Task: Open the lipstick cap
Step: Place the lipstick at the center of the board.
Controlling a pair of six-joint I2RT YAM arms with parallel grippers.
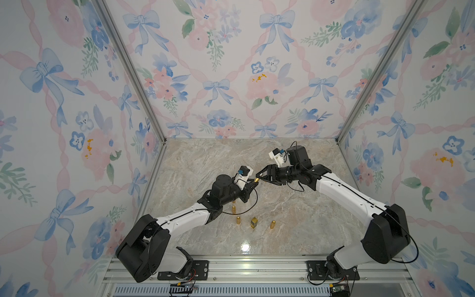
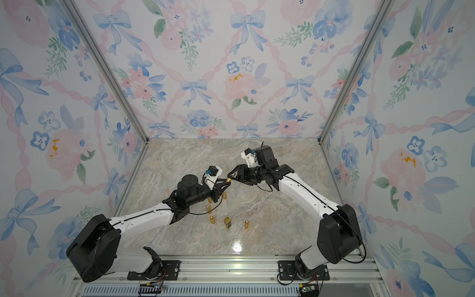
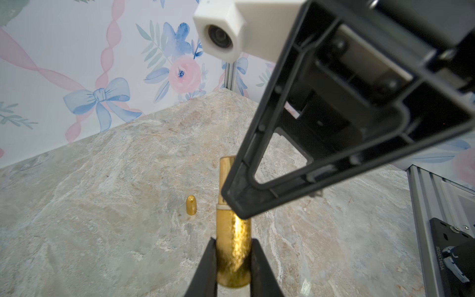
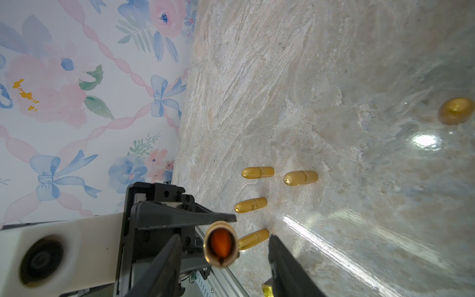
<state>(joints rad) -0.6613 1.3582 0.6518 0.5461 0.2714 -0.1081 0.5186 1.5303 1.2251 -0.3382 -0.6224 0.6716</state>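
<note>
Within left tool [image 3: 233,241]: lipstick tube [image 3: 233,259] uncapped, orange stick [image 4: 221,243] inside.

The right gripper [image 4: 225,237] stands parted, the uncapped lipstick tube [image 4: 221,244] between its jaws, untouched.

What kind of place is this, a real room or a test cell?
Probably a robot test cell: floral wallpaper panels on aluminium posts, a marble-look tabletop, a mounting rail.

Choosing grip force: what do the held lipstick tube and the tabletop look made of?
Lipstick tube: shiny gold, metal or metallised plastic; bright glints, dimpled lower part. Tabletop: glossy marble-look stone or laminate; veining, lamp glare.
</note>
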